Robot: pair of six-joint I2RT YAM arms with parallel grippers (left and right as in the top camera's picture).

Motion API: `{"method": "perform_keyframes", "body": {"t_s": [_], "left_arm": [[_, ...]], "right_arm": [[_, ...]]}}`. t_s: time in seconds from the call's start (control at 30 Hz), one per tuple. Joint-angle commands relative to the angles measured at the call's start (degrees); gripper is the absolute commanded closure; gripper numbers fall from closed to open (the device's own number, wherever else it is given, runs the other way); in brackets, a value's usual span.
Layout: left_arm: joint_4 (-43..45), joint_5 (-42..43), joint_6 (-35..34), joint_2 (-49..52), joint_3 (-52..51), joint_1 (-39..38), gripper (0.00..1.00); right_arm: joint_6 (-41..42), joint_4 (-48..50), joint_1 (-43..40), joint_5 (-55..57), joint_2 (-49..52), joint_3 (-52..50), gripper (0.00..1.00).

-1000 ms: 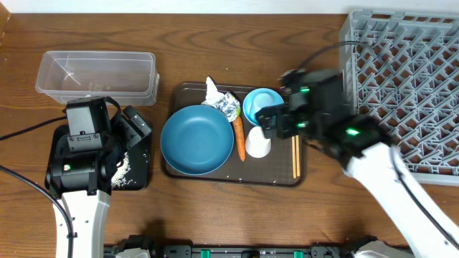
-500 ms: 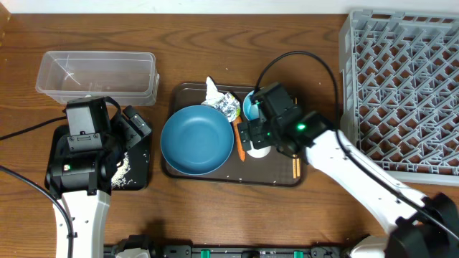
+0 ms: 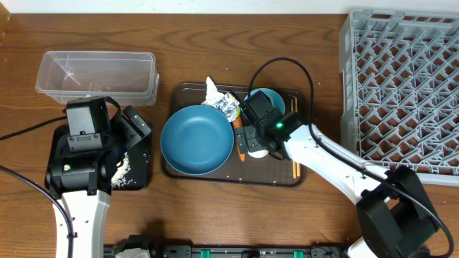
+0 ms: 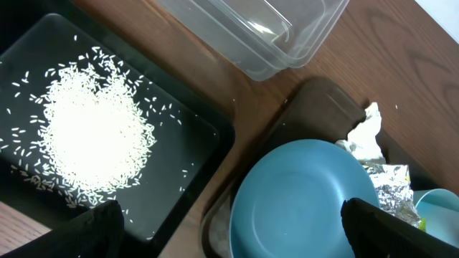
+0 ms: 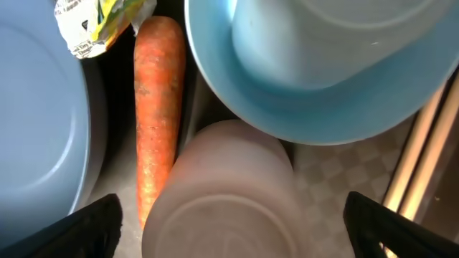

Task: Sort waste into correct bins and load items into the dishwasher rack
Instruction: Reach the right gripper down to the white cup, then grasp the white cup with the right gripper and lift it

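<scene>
Right tool now lower, over white cup

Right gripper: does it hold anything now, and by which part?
Nothing is held. The right gripper has its jaws wide open on either side of the white cup, not closed on it.

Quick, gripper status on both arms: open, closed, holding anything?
Left gripper: open, holding nothing, over the black tray.
Right gripper: open, fingers either side of the white cup, not gripping it.
</scene>
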Motion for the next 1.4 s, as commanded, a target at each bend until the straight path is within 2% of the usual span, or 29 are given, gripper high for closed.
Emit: {"method": "perform_keyframes", "body": {"t_s": [0.0, 0.2, 0.37, 0.5, 0.7, 0.93, 1.13, 1.37], "left_arm": [[-0.15, -0.50, -0.09, 0.20, 0.98, 0.24, 0.01], [-0.15, -0.50, -0.09, 0.20, 0.98, 0.24, 0.00], [-0.15, -0.50, -0.09, 0.20, 0.98, 0.24, 0.01], [-0.15, -0.50, -0.09, 0.20, 0.98, 0.24, 0.00], [-0.15, -0.50, -0.09, 0.20, 0.98, 0.24, 0.00], [-0.15, -0.50, -0.09, 0.20, 0.98, 0.24, 0.00], [-0.15, -0.50, -0.09, 0.20, 0.98, 0.24, 0.00], [-0.15, -0.50, -0.09, 0.20, 0.98, 0.24, 0.00]], "right_arm": [[0.96, 0.57, 0.85, 1.16, 0.44, 1.11, 0.08], [0.94, 0.76, 1.05, 1.16, 0.44, 1.11, 0.25], [0.94, 0.24, 1.05, 1.14, 0.44, 1.11, 0.33], [0.94, 0.22, 1.05, 1.14, 0.39, 1.11, 0.43], [0.81, -0.52, 0.68, 1.14, -2.51, 1.14, 0.47], [-1.18, -3.52, -1.60, 1.16, -12.31, 1.18, 0.48], [-2.73, -5.97, -9.18, 4.20, -22.32, 1.18, 0.48], [-3.34, -5.31, -29.40, 5.18, -29.24, 1.18, 0.48]]}}
